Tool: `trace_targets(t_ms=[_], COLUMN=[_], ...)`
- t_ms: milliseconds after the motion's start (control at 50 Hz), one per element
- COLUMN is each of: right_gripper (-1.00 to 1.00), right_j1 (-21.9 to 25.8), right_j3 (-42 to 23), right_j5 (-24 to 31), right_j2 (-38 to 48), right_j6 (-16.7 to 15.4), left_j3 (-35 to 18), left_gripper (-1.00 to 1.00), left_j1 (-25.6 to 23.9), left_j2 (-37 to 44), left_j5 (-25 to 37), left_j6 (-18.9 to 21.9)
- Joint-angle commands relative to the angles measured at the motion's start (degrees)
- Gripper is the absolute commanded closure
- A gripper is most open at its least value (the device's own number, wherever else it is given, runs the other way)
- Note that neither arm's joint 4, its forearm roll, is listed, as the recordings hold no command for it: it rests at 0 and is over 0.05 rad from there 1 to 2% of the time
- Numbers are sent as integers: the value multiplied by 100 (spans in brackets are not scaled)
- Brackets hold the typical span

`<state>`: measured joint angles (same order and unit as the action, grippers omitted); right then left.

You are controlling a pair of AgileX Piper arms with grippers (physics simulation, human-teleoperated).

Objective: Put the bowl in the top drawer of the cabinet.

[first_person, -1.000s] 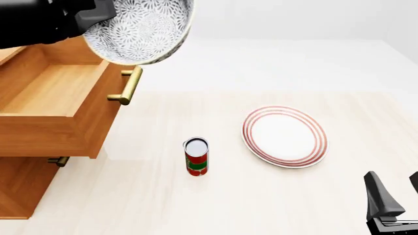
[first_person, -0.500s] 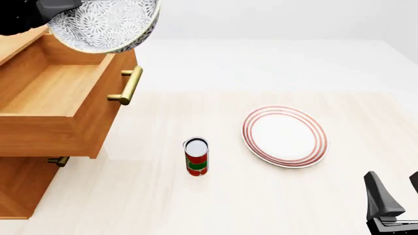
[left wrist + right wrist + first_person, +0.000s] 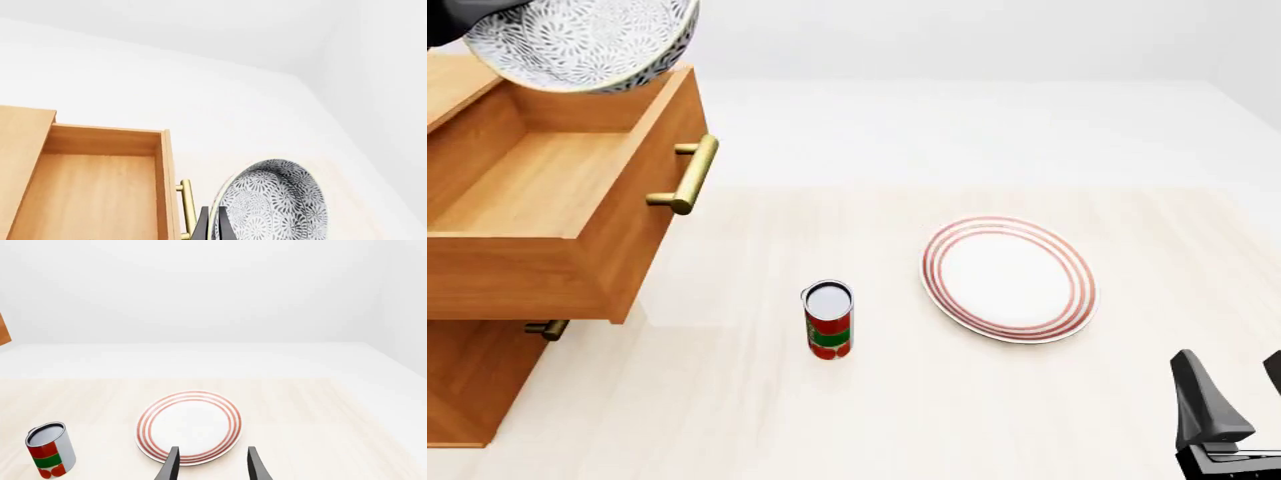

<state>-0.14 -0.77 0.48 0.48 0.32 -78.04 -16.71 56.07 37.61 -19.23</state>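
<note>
Between left fingers: bowl rim

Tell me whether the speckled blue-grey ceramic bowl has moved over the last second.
Yes. In the front view the speckled blue-grey ceramic bowl has shifted left, from above the brass bar handle to over the open wooden top drawer.

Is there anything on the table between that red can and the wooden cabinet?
No. In the front view, only bare table lies between the can and the cabinet; the plate sits on the can's other side.
</note>
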Motion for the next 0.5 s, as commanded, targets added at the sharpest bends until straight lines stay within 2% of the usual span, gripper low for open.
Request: trace_targets(t_ms=[20, 500], right_gripper=[-100, -100], right_j1=[0, 0], right_j3=[0, 0], right_j5=[0, 0], right_j2=[1, 0], right_j6=[1, -1], left_j3=[-134, -415], left_gripper=[100, 100], left_j1=[336, 1046], left_j2=[12, 124], left_j5=[82, 360], left_j6=[33, 77])
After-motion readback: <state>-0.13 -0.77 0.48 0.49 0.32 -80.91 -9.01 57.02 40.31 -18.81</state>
